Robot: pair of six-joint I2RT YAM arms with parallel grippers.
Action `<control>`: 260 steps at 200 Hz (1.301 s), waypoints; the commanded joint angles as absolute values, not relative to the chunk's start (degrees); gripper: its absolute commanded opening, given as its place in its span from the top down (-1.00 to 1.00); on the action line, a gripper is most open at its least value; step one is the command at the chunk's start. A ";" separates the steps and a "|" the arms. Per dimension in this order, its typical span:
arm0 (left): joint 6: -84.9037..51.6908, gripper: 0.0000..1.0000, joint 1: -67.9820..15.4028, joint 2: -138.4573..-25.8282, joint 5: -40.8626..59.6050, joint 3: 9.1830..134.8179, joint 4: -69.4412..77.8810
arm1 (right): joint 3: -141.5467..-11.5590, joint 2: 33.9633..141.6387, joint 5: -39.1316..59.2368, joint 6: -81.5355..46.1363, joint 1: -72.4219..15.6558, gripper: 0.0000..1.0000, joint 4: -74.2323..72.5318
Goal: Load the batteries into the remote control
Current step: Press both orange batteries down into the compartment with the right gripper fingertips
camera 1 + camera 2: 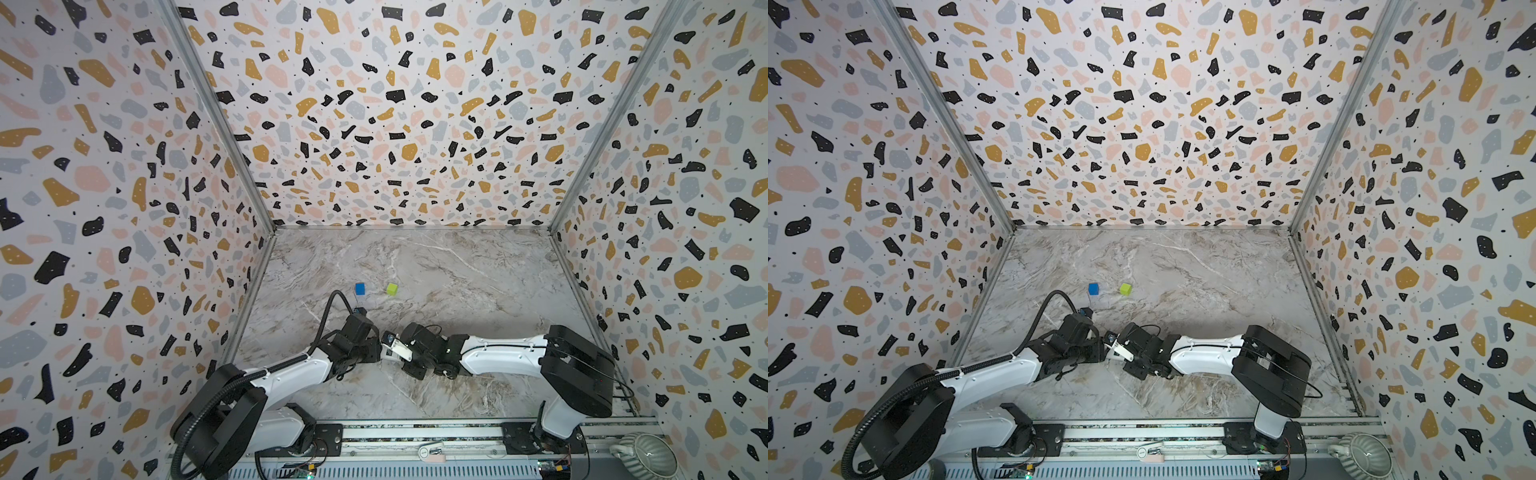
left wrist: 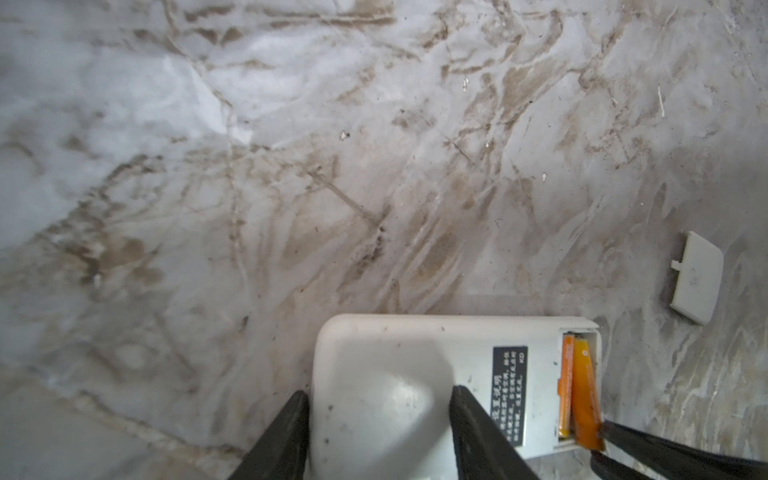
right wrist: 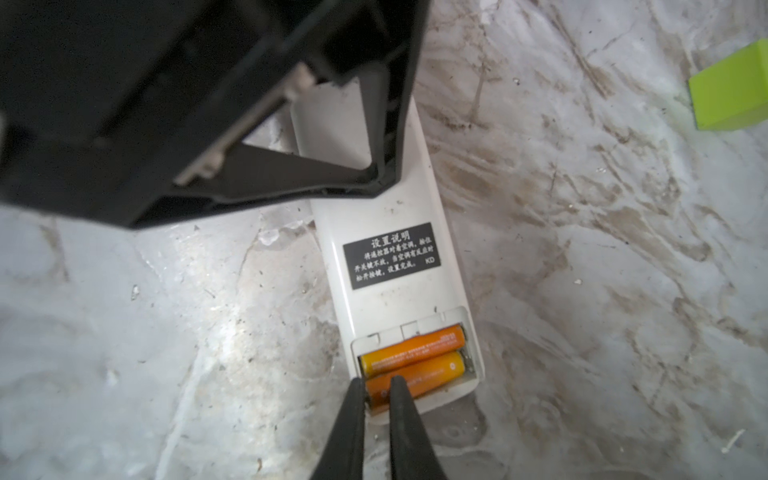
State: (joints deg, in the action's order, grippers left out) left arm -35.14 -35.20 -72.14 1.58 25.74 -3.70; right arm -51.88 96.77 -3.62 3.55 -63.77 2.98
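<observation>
remote [image 3: 386, 216], open bay [image 3: 468, 360]: two batteries [image 3: 415, 353] inside
right gripper [image 3: 376, 382] slightly open at battery end; left gripper [image 2: 379, 392] astride remote, hold unclear

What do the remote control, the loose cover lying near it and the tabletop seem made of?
The remote control: white moulded plastic, probably; smooth, slightly glossy, rounded edges. Loose cover: same-looking matte plastic, with moulded tab. Tabletop: marble-patterned surface, veined; possibly printed laminate, not stone.

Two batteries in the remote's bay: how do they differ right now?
The inner battery, nearer the label, lies flat, seated in the remote control; the outer battery sits skewed, one end over the bay's rim. The right gripper is slightly open at the outer battery's end; nothing touches the inner battery. Both are orange, same size.
</observation>
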 commanded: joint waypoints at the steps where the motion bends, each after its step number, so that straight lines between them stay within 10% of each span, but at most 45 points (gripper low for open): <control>1: -33.76 -0.09 -34.98 -73.67 2.02 24.49 -3.87 | -52.89 97.47 -4.14 3.39 -63.55 0.77 4.98; 260: -32.76 -0.07 -34.81 -74.79 1.86 24.52 -3.80 | -53.56 101.19 -9.10 3.70 -62.36 0.83 9.93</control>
